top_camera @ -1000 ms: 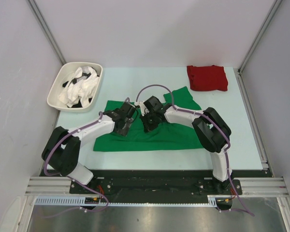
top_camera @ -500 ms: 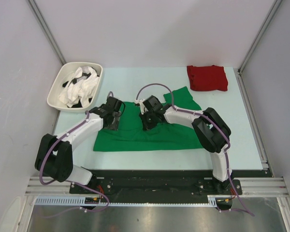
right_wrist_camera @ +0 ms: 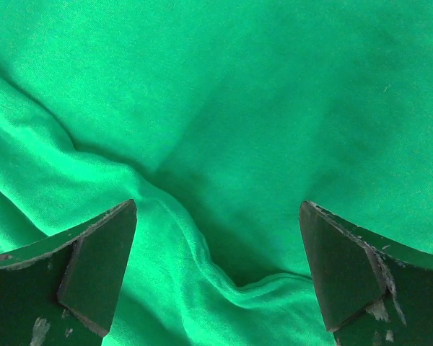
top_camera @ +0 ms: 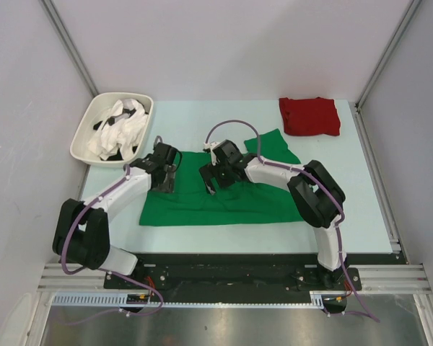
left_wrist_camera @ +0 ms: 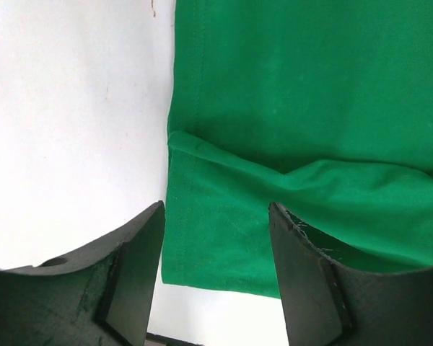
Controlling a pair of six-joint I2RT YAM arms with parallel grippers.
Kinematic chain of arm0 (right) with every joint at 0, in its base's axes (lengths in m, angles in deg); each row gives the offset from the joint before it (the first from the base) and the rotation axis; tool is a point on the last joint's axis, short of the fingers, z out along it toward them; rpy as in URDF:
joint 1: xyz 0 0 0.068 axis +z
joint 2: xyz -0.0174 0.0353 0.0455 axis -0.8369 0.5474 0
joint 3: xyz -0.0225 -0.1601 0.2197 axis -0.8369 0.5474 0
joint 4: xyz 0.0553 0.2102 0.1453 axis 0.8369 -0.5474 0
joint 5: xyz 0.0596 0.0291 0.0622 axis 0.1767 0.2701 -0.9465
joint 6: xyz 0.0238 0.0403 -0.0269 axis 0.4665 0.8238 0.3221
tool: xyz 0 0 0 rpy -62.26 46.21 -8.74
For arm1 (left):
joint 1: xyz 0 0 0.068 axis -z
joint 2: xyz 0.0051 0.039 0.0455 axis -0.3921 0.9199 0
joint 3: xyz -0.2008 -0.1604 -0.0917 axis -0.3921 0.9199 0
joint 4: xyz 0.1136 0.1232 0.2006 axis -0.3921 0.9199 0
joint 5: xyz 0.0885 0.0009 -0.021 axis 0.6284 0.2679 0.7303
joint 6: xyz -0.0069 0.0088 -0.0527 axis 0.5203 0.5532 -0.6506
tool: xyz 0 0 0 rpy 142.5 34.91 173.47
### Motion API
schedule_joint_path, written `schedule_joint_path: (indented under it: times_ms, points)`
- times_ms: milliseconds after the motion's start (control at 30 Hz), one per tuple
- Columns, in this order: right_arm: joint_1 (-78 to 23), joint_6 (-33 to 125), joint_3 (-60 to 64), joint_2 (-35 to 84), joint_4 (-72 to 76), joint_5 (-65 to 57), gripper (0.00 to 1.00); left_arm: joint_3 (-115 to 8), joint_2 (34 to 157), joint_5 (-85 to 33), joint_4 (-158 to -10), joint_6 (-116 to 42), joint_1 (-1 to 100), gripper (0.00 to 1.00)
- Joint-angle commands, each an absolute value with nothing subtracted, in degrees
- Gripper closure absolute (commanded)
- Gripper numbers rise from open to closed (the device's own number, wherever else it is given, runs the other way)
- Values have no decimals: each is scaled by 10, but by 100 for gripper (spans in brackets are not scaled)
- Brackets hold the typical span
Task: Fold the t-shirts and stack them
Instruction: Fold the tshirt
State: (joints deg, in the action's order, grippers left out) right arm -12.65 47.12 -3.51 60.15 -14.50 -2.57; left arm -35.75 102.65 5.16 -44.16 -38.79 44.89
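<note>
Hovering over the green t-shirt [top_camera: 224, 202], both claws gape empty.

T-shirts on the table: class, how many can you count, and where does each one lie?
2. The green t-shirt lies spread near the middle under both grippers; the folded red t-shirt sits at the far right corner. White cloth fills the bin; its kind is unclear.

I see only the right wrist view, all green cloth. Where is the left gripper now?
Observer: The left gripper hangs over the green t-shirt at its left edge.
Operator: Is it holding cloth?
Observer: No, its jaws are open, with the hem below them and nothing gripped.
Operator: And the red t-shirt?
Observer: The red t-shirt lies folded at the table's far right corner, apart from the green one.
</note>
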Motion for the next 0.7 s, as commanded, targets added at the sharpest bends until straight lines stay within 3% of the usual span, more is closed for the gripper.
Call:
schedule_joint_path:
  times_ms: [0,400,667]
  points:
    - [-120,475,-50,549,-135,6,0,-357,1043,29,-440,-413,424,36]
    - [-101,470,-26,502,-126,17,0,-367,1079,-125,-472,-500,358,43]
    - [-96,464,-6,497,-117,10,0,-395,1120,-98,-447,-580,357,45]
